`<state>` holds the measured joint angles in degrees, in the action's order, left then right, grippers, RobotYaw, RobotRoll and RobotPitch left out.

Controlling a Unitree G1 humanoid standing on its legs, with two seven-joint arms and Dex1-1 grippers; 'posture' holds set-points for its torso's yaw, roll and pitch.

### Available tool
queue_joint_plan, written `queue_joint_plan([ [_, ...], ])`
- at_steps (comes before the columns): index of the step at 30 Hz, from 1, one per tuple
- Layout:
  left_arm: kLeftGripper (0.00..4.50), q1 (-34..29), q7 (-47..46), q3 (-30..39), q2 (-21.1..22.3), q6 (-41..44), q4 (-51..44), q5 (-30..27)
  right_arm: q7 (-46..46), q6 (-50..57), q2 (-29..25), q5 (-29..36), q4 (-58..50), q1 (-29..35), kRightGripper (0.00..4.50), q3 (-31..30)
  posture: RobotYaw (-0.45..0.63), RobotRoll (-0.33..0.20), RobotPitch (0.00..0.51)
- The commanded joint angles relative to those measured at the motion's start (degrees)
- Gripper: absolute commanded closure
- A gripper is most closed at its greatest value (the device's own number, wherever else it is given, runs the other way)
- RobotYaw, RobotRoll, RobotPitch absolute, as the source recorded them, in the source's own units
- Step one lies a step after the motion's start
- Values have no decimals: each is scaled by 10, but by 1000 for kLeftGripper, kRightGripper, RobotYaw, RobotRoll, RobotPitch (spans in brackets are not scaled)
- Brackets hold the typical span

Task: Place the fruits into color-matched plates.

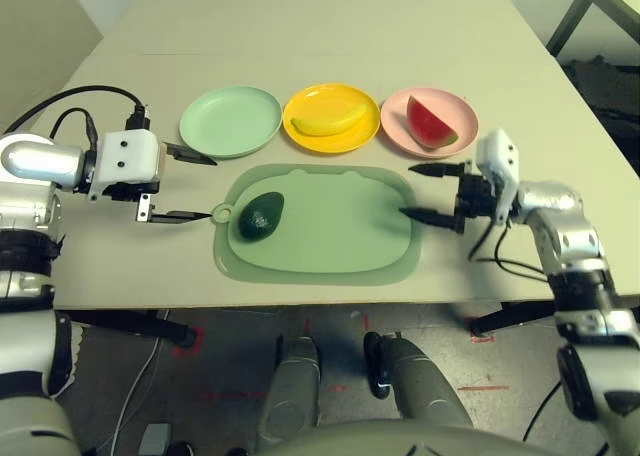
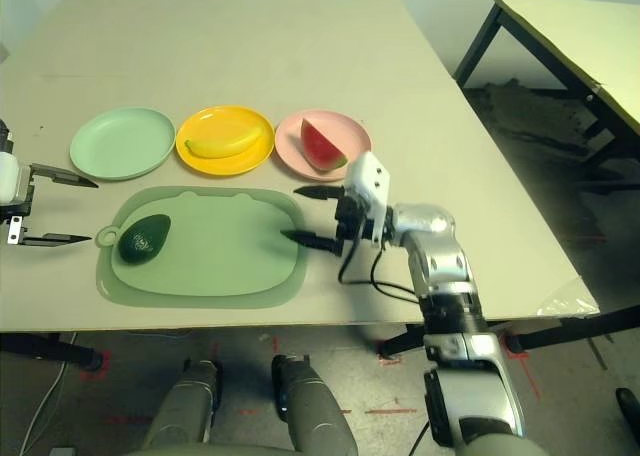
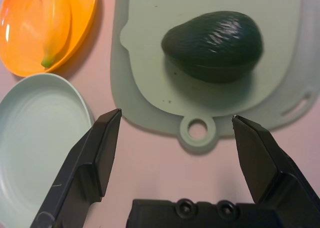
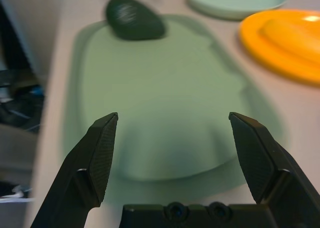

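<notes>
Desk: pale desk [image 1: 330,36] carries everything; we use the green mat [image 1: 330,226] as our landmark, lying at the near edge with its ring tab to our left.
Plates: three sit in a row just beyond the mat, mint plate [image 1: 231,121] off its far-left corner, yellow plate [image 1: 331,117] behind its middle, pink plate [image 1: 430,121] off its far-right corner.
Banana: banana [image 1: 328,122] lies in the yellow plate, so we judge that match done.
Watermelon: wedge [image 1: 431,123] rests in the pink plate, also matched.
Avocado: avocado [image 1: 261,216] lies on the mat's left end, near the tab; it is the one fruit not yet plated, and the mint plate is bare for it.
Left end effector: left end effector [image 1: 190,187] hangs just off the mat's left edge, fingers wide apart and holding nothing; it faces the avocado, which we read as lining up for a grasp.
Right end effector: right end effector [image 1: 432,189] sits at the mat's right edge, fingers apart, nothing held, well away from the avocado.
Next: we judge the left arm should take the avocado, being nearer to it and to the mint plate.
</notes>
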<state>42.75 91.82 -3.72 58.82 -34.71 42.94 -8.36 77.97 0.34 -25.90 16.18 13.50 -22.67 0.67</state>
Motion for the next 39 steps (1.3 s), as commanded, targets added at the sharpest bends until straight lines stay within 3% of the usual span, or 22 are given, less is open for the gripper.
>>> queue_joint_plan([
  [1, 0, 17, 7, -26, -1, -29, 13, -6, 28, -34, 6, 30, 4, 12, 31, -9, 13, 0, 163],
  [5, 0, 46, 7, -65, -1, -74, 25, -15, 57, -92, 9, 24, 36, 8, 31, -29, 13, 0, 159],
  [17, 0, 147, 7, -233, -7, -239, 70, -46, 37, -75, 35, 32, 36, -15, 31, -57, 10, 0, 151],
  [27, 0, 205, 7, -361, -14, -313, 97, -70, 22, -73, 32, 35, 35, -18, 31, -61, -21, 0, 143],
  [39, 0, 233, 7, -405, -50, -348, 142, -60, -1, -58, 28, 40, -10, 13, 31, -70, -49, 0, 137],
])
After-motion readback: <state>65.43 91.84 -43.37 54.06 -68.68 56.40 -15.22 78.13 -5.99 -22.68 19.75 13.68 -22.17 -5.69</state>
